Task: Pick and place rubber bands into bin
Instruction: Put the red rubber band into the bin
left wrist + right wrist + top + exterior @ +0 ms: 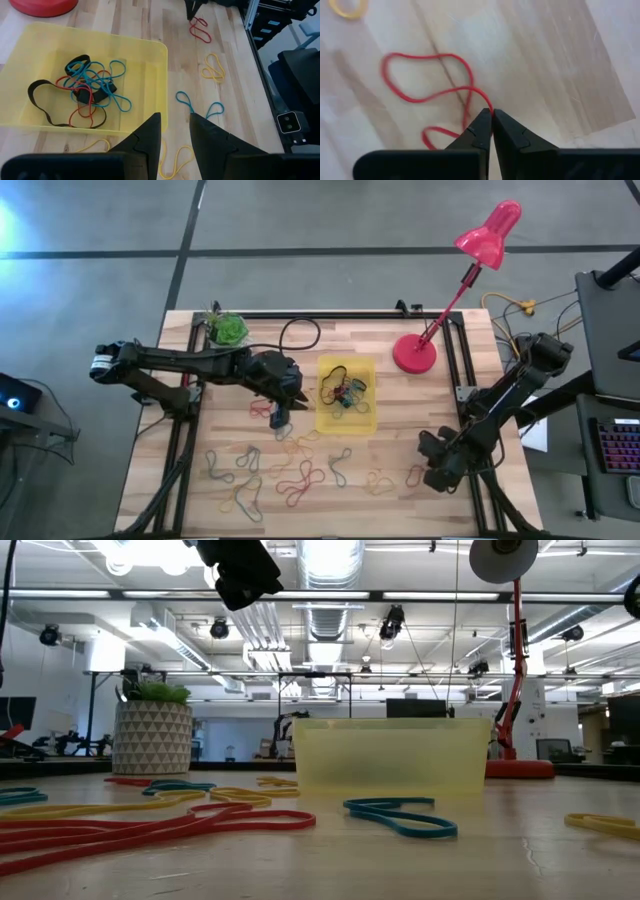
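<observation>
The bin (pixel 349 422) is a shallow yellow tray at the table's middle, with several rubber bands (pixel 90 90) in black, blue and red lying in it. More bands (pixel 290 475) lie loose on the wood nearer the table's near edge. My left gripper (pixel 175 127) hangs open just off the bin's left side (pixel 280 415), above the table and holding nothing. My right gripper (pixel 492 116) is down near the table's near right corner (pixel 432 476), shut on a red rubber band (pixel 427 55). My right gripper pinches a single strand of the red rubber band (pixel 488 104) between its two fingertips, where the strand runs out of the loop. The fingers come from above, slanting down. The rest of the band lies slack and twisted on the wooden table.
A red desk lamp (pixel 415 352) stands right of the bin, and a small pot with a green plant (pixel 228 328) sits at the far left corner. A black cable (pixel 300 332) loops beside the pot. Black frame rails (pixel 462 370) run along the table's sides.
</observation>
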Action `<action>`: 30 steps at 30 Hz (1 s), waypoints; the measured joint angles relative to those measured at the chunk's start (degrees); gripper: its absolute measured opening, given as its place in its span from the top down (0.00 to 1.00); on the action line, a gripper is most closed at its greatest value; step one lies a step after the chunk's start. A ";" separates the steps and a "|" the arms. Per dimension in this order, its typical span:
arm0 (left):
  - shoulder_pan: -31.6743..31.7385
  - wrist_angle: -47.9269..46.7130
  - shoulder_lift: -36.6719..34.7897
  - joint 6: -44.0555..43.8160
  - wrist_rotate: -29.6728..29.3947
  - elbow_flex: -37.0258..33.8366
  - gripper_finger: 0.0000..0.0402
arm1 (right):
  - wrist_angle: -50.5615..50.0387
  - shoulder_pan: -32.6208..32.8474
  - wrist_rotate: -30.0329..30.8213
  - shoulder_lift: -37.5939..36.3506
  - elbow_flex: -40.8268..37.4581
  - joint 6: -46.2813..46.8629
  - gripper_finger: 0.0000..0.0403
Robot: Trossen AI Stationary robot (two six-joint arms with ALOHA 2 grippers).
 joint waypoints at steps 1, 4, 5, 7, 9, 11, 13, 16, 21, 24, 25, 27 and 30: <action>-0.02 0.00 -0.01 -0.02 0.00 0.00 0.78 | 0.04 0.00 0.22 -0.60 0.01 0.03 0.98; -0.04 -0.02 0.00 -0.01 0.01 0.00 0.78 | 0.04 0.00 1.26 -2.47 0.37 -0.40 0.98; -0.04 -0.02 0.00 -0.02 0.02 0.00 0.78 | 0.12 0.00 1.90 -3.08 0.88 -1.01 0.98; -0.04 -0.06 0.00 0.00 0.02 0.00 0.78 | 0.35 0.00 3.48 -4.34 2.01 -3.12 0.98; -0.04 -0.07 0.00 0.03 0.02 0.00 0.78 | 0.14 0.00 5.88 -5.45 3.45 -5.33 0.98; -0.04 -0.07 0.00 0.03 0.02 0.00 0.78 | 0.17 -0.03 8.63 -6.59 4.96 -7.54 0.98; -0.02 -0.04 0.00 0.04 0.02 0.00 0.78 | -0.80 -0.35 11.54 -7.54 6.90 -9.40 0.98; -0.02 0.19 0.00 0.09 0.02 0.00 0.78 | -3.37 -1.37 16.39 -8.72 10.02 -12.36 0.98; -0.02 1.42 0.00 0.09 0.02 0.00 0.78 | -5.62 -5.92 23.14 -9.53 14.96 -20.02 0.98; -0.02 1.45 0.00 0.07 0.01 0.00 0.78 | -5.55 -10.30 23.69 -9.34 18.19 -27.04 0.98; -0.02 1.38 0.00 0.05 0.01 0.00 0.78 | -5.58 -11.75 23.69 -9.08 19.31 -29.61 0.98; -0.02 1.38 0.00 0.05 0.00 0.00 0.78 | -5.46 -14.93 23.71 -8.59 21.72 -34.87 0.98; -0.02 1.36 0.00 0.05 -0.17 0.00 0.78 | -5.47 -19.73 23.69 -7.82 25.30 -42.75 0.98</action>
